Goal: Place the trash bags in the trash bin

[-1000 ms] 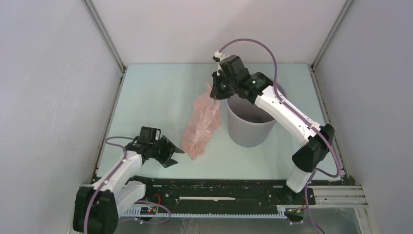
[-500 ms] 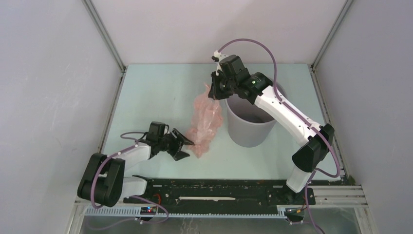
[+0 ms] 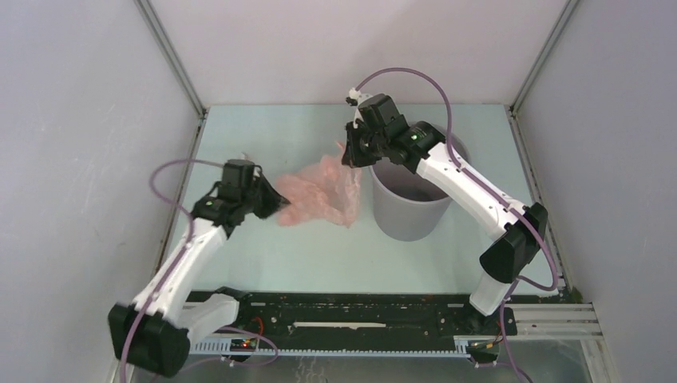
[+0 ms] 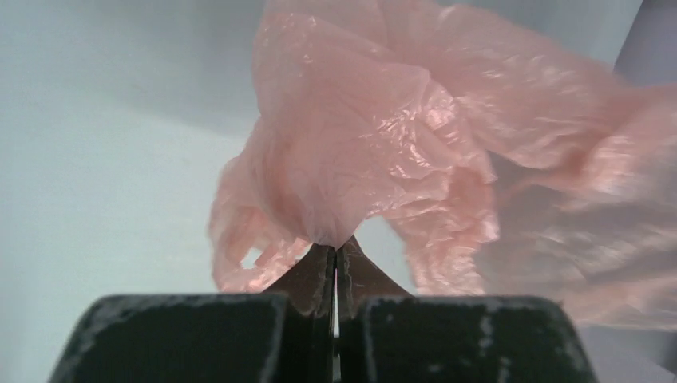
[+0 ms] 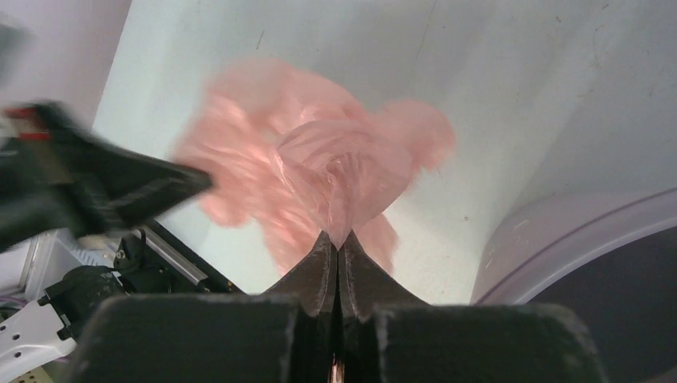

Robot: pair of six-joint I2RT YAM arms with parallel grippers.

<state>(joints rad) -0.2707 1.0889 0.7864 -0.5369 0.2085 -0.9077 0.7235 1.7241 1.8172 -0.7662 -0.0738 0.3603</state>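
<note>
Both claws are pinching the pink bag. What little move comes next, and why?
Probably let go of the trash bag with the left gripper alone: the left gripper and right gripper are both shut on it, and it hangs beside the bin, not inside.

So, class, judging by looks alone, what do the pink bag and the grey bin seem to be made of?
The pink bag: probably thin plastic film, glossy, translucent; it wrinkles finely and light shows through. The grey bin: likely moulded plastic, smooth, matt; its wall looks even, but metal cannot be excluded.
</note>
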